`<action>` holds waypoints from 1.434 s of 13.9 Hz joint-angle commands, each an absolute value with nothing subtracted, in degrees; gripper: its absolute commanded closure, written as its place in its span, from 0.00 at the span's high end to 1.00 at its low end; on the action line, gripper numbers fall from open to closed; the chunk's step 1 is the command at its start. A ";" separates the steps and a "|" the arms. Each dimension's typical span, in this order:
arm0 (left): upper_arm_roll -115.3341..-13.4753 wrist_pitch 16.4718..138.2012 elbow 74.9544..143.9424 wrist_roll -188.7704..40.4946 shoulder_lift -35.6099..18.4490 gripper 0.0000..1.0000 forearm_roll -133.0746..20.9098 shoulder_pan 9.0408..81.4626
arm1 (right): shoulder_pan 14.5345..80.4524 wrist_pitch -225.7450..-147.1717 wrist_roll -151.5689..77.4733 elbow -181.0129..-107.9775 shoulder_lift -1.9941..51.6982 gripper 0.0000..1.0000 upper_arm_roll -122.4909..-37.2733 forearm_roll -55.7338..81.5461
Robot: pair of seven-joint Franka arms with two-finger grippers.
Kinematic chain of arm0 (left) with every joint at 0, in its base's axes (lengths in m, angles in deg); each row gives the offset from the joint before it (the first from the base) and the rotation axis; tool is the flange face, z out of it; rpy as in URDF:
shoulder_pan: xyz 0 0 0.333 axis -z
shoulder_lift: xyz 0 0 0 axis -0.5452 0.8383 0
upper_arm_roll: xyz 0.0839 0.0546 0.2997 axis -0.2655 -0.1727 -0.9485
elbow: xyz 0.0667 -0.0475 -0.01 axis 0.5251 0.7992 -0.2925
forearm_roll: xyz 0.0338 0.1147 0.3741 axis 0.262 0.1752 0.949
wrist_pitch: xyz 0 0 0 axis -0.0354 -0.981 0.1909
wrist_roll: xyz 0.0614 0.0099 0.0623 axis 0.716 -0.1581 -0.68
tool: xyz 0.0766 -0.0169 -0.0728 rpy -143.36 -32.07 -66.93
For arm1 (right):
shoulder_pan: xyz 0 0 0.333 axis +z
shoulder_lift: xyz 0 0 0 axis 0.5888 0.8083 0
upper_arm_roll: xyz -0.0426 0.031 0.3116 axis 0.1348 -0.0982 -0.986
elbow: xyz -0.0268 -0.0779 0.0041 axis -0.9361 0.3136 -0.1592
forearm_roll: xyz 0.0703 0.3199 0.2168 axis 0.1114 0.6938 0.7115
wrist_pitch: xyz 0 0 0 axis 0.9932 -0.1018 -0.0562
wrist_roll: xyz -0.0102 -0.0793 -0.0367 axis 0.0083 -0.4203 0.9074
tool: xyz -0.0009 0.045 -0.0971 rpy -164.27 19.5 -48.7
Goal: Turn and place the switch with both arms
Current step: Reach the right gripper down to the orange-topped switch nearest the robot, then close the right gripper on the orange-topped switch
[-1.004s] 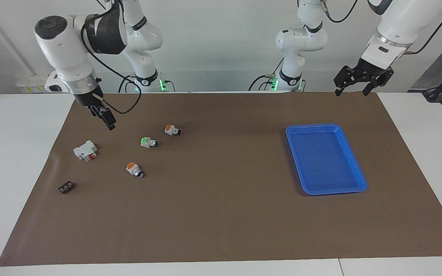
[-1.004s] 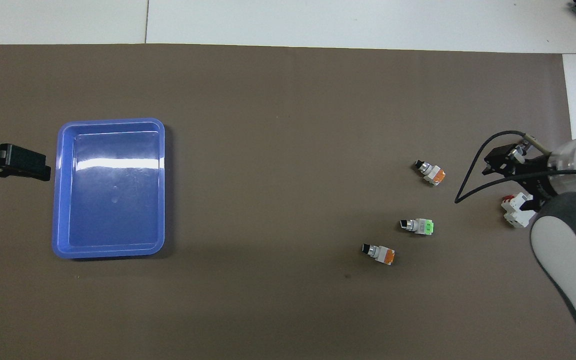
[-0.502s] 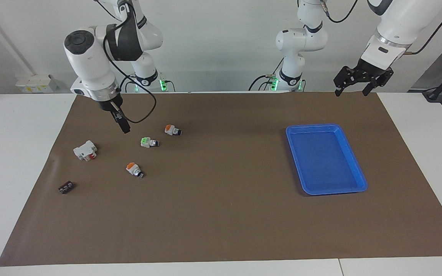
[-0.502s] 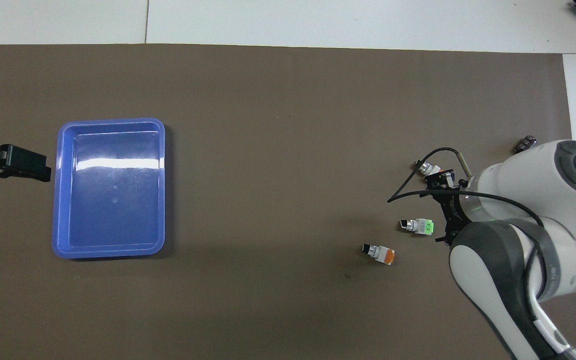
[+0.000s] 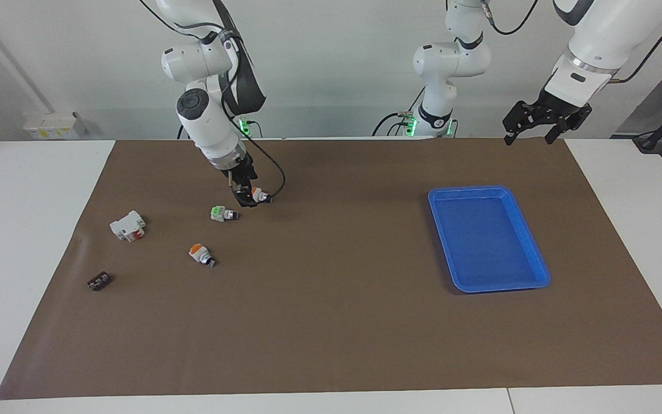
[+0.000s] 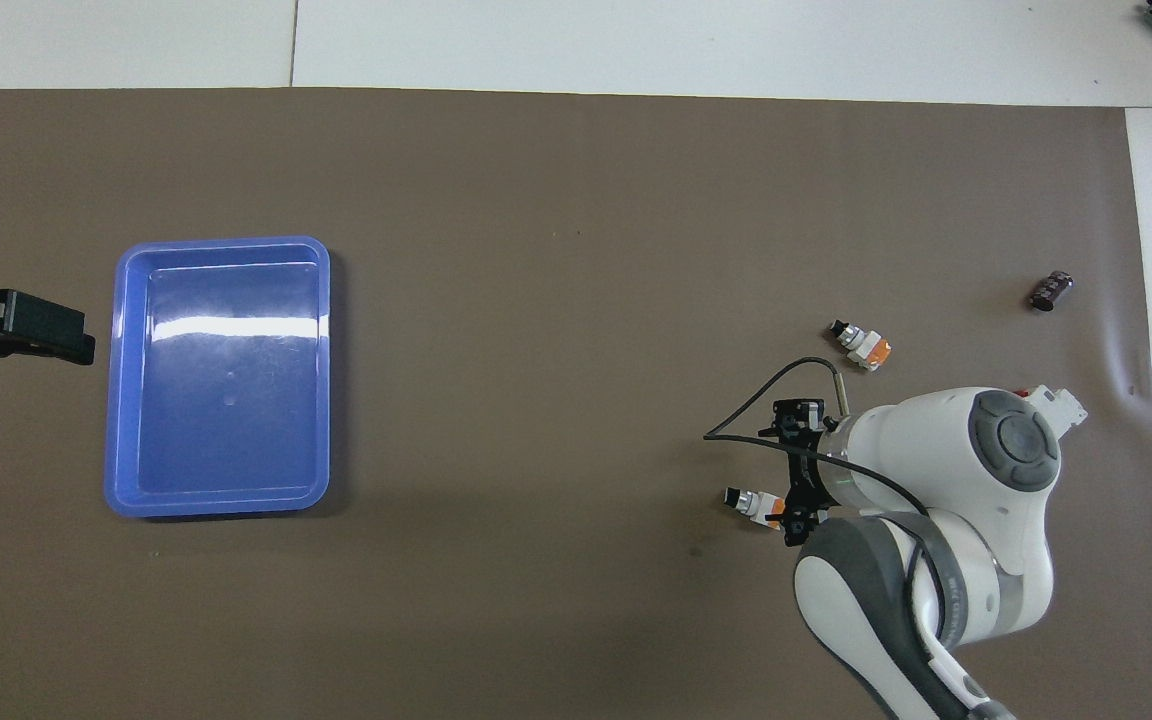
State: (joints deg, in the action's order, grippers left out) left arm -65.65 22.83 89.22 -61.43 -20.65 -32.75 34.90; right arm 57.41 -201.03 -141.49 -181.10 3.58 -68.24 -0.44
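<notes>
Fingers of the right gripper (image 5: 246,194) are above the switch (image 5: 258,195), near its orange-cap end; whether they have closed on it cannot be told. The switch lies on its side on the mat (image 5: 331,322), nearer to the robots than the green switch (image 5: 223,214) beside it. Its long axis runs from the cap, below the gripper, to the black end pointing toward the tray (image 5: 529,283). The right arm is by far the closer one. The left gripper (image 5: 543,123) waits open in the air at the mat's edge near the tray. Half a second ago the right gripper hung above the mat, between the white block (image 5: 127,225) and the green switch; it has since swung over and come down toward the switch, still above it.
</notes>
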 commanded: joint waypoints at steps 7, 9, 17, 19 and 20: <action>-65.85 22.89 90.69 -61.95 -21.80 1.00 -33.06 34.88 | 57.25 -210.80 -136.46 -192.44 1.69 1.00 -68.02 6.04; -65.85 22.89 90.69 -61.95 -21.80 1.00 -33.06 34.88 | 57.34 -211.68 -136.10 -192.53 1.78 1.00 -68.11 7.44; -65.85 22.89 90.69 -61.95 -21.80 1.00 -33.06 34.88 | 58.48 -214.50 -131.80 -193.93 3.01 0.73 -68.02 9.83; -65.85 22.89 90.69 -61.95 -21.80 1.00 -33.06 34.88 | 58.22 -214.50 -131.45 -194.02 3.01 0.73 -68.02 9.83; -65.85 22.89 90.69 -61.95 -21.80 1.00 -33.06 34.88 | 58.13 -214.58 -131.36 -194.20 3.01 0.73 -68.02 9.83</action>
State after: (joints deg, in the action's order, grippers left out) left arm -65.65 22.82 89.25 -61.44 -20.65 -32.75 34.90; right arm 58.75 -213.36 -133.88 -192.79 3.39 -67.92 8.18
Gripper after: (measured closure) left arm 0.000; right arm 0.264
